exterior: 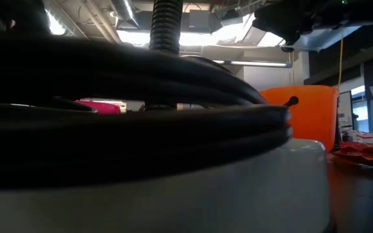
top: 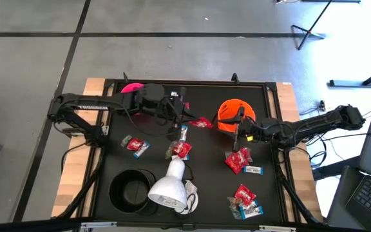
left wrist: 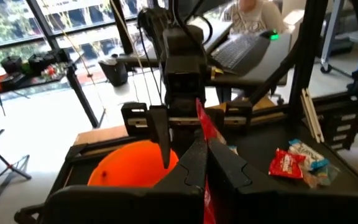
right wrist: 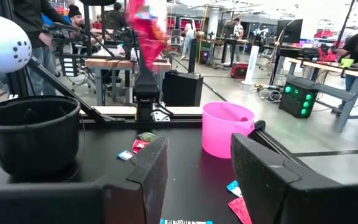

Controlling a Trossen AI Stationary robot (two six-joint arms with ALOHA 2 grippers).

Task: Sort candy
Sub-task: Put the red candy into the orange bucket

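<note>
I hold red crinkly candy packet [top: 202, 122] clamped in left claw [top: 192, 120], mid-carry beside orange plastic cup [top: 227, 111]. Right claw [top: 237, 135] hangs apart, empty. Next, I judge: centre packet over cup, release.

Three cups [top: 236, 116], one white lamp head [top: 168, 189], about seven red candy packets [top: 237, 160].

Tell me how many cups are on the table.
3: a pink cup at the far left, an orange cup at the far right, a black cup near the front left.
</note>
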